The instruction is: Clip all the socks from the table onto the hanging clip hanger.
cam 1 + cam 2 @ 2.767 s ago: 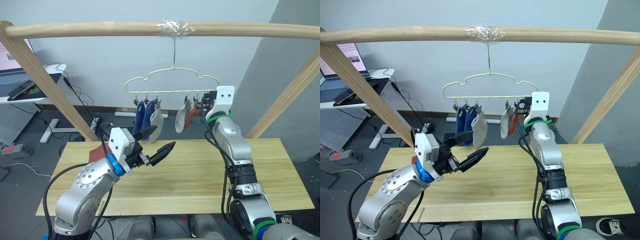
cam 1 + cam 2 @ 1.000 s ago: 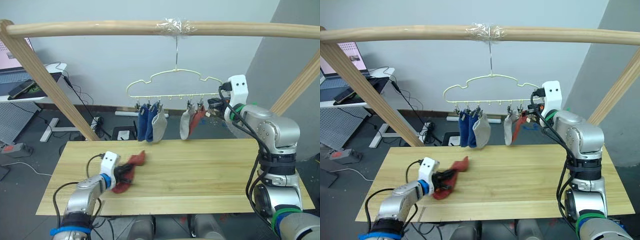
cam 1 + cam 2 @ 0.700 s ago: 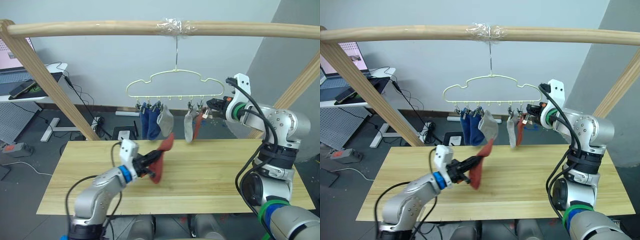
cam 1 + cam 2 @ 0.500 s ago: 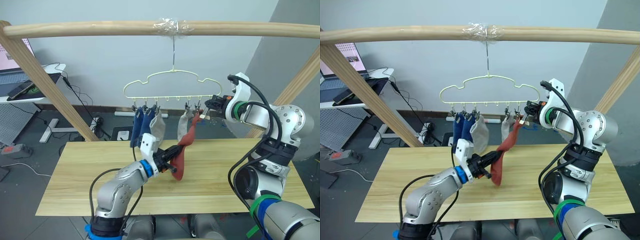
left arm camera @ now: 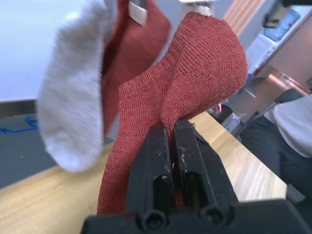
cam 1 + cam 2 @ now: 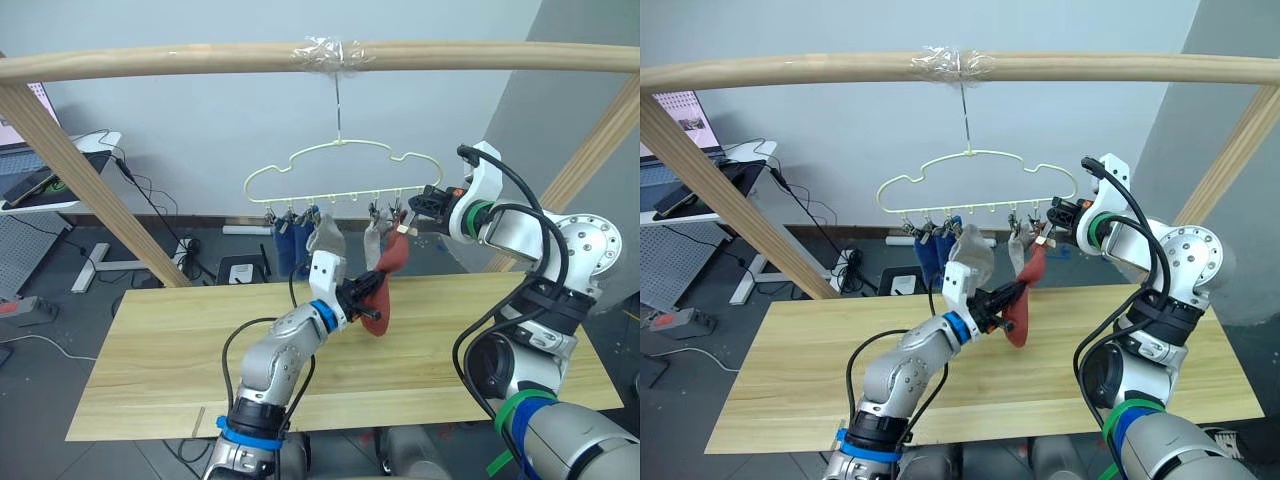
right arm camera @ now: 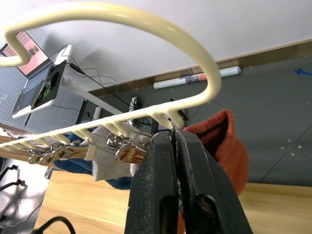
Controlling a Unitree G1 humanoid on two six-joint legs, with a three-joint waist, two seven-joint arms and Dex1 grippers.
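Looking down through the left eye, we see the left end effector [image 6: 372,308] clamped on a rust-red sock [image 6: 384,282], lifted off the counter [image 6: 150,370] to just under the right end of the clip hanger [image 6: 340,165], where blue, grey and red socks already hang; the right end effector [image 6: 413,203] sits at that end of the hanger. Through the right eye we read the same layout, the sock drooping below the fingers, so we judge it light, soft and floppy. From the left wrist, the black fingers [image 5: 156,156] pinch a fold in the knit near mid-length, with the loose upper end rising toward a metal clip; we would feed that thin edge into the clip rather than the bunched middle. From the right wrist, the fingers [image 7: 161,161] are pressed together at the hanger's last clip, apparently squeezing it, though we cannot tell whether it is open.
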